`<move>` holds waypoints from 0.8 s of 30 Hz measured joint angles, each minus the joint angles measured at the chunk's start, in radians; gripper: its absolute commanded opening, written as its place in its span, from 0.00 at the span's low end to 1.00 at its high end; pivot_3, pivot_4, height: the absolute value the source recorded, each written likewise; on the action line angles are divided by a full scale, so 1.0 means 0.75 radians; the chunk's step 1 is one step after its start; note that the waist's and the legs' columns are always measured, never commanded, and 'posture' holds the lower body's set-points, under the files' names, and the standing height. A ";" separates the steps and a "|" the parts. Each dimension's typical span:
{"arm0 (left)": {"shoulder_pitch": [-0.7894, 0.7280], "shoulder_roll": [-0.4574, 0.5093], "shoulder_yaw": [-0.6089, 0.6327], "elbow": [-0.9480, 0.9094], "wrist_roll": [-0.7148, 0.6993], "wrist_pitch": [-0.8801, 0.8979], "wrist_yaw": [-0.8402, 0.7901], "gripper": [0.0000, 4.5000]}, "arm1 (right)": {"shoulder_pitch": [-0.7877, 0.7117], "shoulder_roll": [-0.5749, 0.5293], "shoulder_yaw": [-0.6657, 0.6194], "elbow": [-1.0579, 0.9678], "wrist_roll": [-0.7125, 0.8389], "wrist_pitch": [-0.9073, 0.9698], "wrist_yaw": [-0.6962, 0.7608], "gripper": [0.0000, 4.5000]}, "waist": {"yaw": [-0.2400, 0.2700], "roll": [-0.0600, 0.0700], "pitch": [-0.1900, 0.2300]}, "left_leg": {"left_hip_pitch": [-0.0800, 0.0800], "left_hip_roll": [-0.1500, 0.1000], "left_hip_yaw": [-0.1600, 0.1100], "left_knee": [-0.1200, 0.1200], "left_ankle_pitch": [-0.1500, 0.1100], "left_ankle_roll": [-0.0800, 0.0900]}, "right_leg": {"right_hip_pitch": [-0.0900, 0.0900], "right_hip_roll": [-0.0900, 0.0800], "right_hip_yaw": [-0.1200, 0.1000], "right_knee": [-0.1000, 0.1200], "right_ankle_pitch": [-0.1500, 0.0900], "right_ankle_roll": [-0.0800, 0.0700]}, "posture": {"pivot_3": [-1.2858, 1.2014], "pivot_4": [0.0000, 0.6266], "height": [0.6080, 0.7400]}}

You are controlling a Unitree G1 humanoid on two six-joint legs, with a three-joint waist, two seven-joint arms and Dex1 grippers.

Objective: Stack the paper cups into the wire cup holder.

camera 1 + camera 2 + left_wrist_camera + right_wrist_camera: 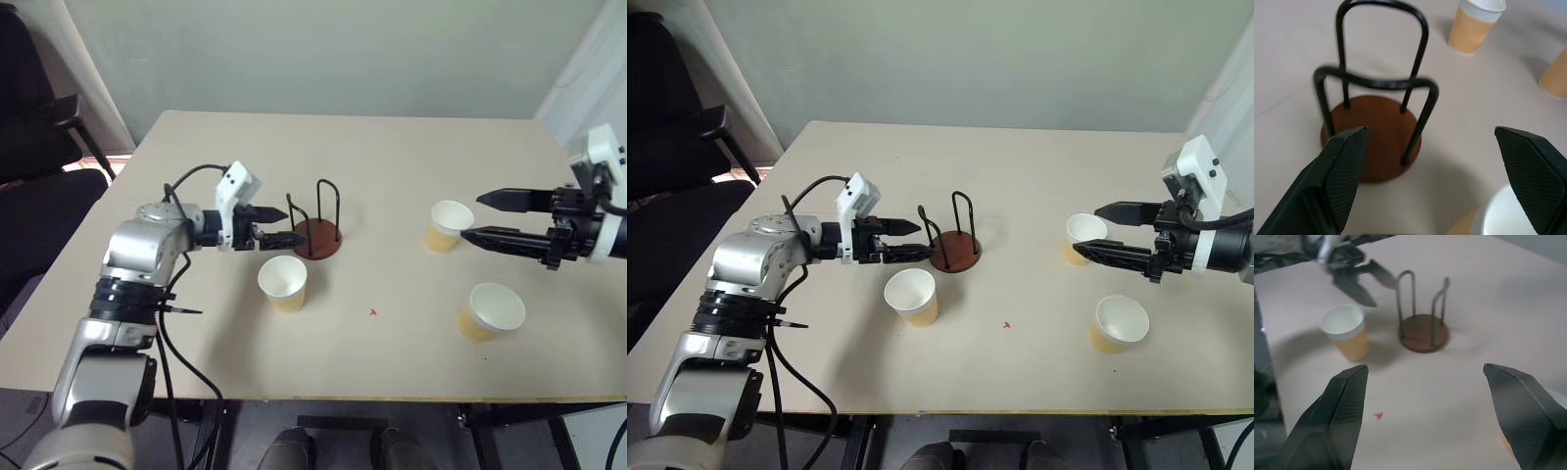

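We are at the reaching step: the wire cup holder [316,231] stands empty mid-surface, all three paper cups [282,283] loose around it, and with both the left tool [276,225] and right tool [497,217] spread wide and empty, we judge one must next close on a cup.

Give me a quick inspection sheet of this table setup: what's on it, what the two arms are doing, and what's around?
Surface: beige table, tiny red mark.
Job's things: three cups, all upright on the table: near the left gripper, right rear, right front; holder has no cup in it.
Clutter: nothing seen.
Grippers: left gripper jaws open, beside the holder; right gripper jaws open, at the rear cup; both hold nothing.
Cables: black cable along the left arm.
Surroundings: black chair, pale wall.
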 measured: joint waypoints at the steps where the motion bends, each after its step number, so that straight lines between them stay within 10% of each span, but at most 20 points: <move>1: -0.006 -0.013 -0.002 0.009 0.003 -0.008 0.000 0.99 | 0.005 0.000 0.000 -0.007 0.010 0.002 -0.003 0.87 | 0.000 0.000 0.000 | 0.000 0.000 0.000 0.000 0.000 0.000 | 0.000 0.000 0.000 0.000 0.000 0.000 | 0.52 0.24 1.00; 16: -0.018 -0.212 -0.017 0.041 0.092 -0.067 0.174 0.99 | 0.078 0.002 0.023 -0.087 0.127 0.002 -0.023 0.87 | 0.003 0.000 0.000 | 0.000 0.000 0.002 0.001 0.001 0.002 | 0.001 0.000 0.001 0.001 0.001 0.003 | 0.52 0.24 1.00; 24: -0.028 -0.230 -0.016 0.069 0.145 -0.106 0.246 0.44 | 0.092 0.003 0.039 -0.083 0.124 -0.033 -0.009 0.87 | 0.003 0.000 0.000 | 0.000 0.000 0.002 0.001 0.002 0.003 | 0.001 0.000 0.001 0.000 0.001 0.004 | 0.52 0.24 1.00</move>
